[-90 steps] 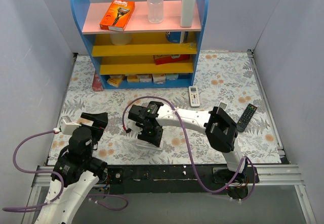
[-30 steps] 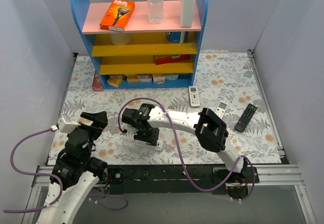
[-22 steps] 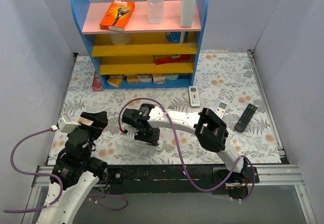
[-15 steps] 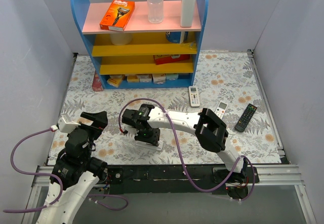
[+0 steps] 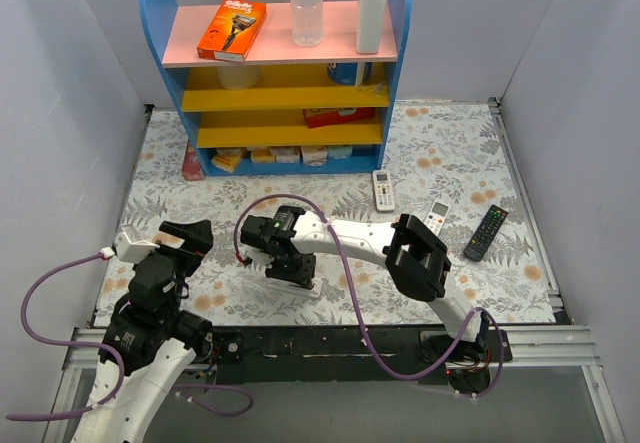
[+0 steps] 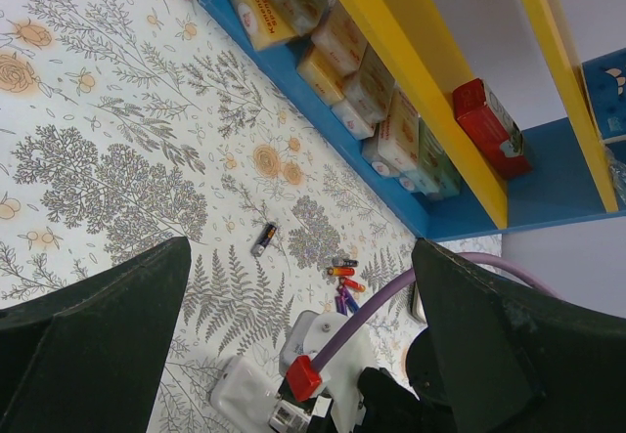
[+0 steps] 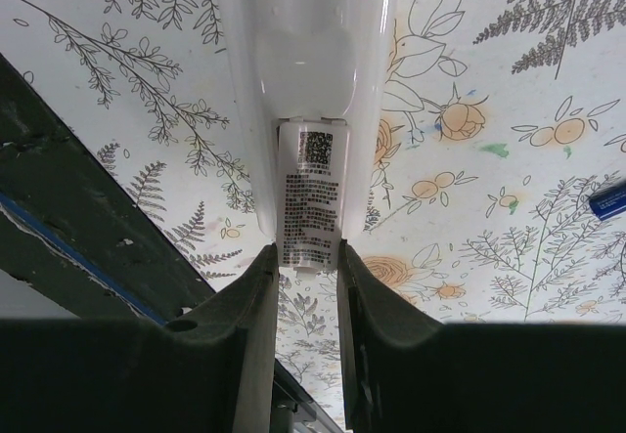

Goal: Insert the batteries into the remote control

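Observation:
The remote control (image 7: pixel 311 62) is a long white bar lying on the flowered mat, its labelled back facing my right wrist camera. My right gripper (image 7: pixel 308 286) is shut on its narrow end, one finger on each side. From above, that gripper (image 5: pixel 287 266) sits left of the mat's centre with a white end of the remote control (image 5: pixel 306 285) showing beside it. Several batteries (image 6: pixel 344 279), red, blue and dark, lie in a small cluster, and one dark cell (image 6: pixel 264 238) lies apart to their left. A blue cell (image 7: pixel 608 200) shows at the right wrist view's edge. My left gripper (image 5: pixel 186 235) is open and holds nothing.
A blue shelf unit (image 5: pixel 275 73) with yellow shelves and a pink top stands at the back, with small boxes on its lower shelves. Two short white remotes (image 5: pixel 383 189) (image 5: pixel 436 213) and a black remote (image 5: pixel 486 231) lie to the right. A red box (image 5: pixel 193 163) stands by the shelf's left foot.
Since the earliest frame my right arm has shifted a little left with the remote control in its grip. Over the last second nothing has visibly moved.

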`<state>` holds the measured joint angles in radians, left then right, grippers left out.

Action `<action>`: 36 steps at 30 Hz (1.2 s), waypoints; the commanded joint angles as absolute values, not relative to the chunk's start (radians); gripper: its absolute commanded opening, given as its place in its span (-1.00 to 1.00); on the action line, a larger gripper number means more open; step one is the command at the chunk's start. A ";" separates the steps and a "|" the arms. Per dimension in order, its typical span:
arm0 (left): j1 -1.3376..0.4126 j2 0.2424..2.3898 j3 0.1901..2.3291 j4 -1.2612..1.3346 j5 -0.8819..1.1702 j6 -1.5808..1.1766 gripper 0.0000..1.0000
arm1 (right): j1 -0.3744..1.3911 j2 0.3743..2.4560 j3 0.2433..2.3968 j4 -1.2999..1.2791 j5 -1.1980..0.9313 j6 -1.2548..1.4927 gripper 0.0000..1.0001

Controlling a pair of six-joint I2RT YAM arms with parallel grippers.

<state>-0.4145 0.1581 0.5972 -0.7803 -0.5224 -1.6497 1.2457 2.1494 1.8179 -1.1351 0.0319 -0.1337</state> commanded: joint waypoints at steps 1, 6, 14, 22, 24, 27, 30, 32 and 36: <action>-0.410 0.169 0.591 -0.772 -0.525 -1.635 0.96 | 1.252 2.152 1.858 -1.152 0.048 -0.133 -0.97; -0.410 0.169 0.591 -0.772 -0.525 -1.634 0.96 | 1.256 2.157 1.861 -1.150 0.049 -0.140 -0.97; -0.410 0.167 0.589 -0.770 -0.522 -1.634 0.96 | 1.261 2.163 1.868 -1.144 0.046 -0.156 -0.97; -0.411 0.166 0.589 -0.770 -0.522 -1.632 0.96 | 1.266 2.172 1.870 -1.150 0.046 -0.161 -0.97; -0.411 0.167 0.588 -0.770 -0.523 -1.632 0.96 | 1.267 2.174 1.871 -1.150 0.054 -0.164 -0.97; -0.411 0.167 0.588 -0.769 -0.523 -1.632 0.96 | 1.272 2.169 1.873 -1.146 0.058 -0.178 -0.97; -0.410 0.167 0.589 -0.769 -0.523 -1.632 0.96 | 1.276 2.168 1.875 -1.134 0.070 -0.187 -0.97; -0.411 0.169 0.589 -0.769 -0.522 -1.632 0.96 | 1.279 2.163 1.873 -1.124 0.083 -0.195 -0.97; -0.411 0.169 0.588 -0.767 -0.522 -1.631 0.96 | 1.282 2.160 1.875 -1.114 0.126 -0.209 -0.97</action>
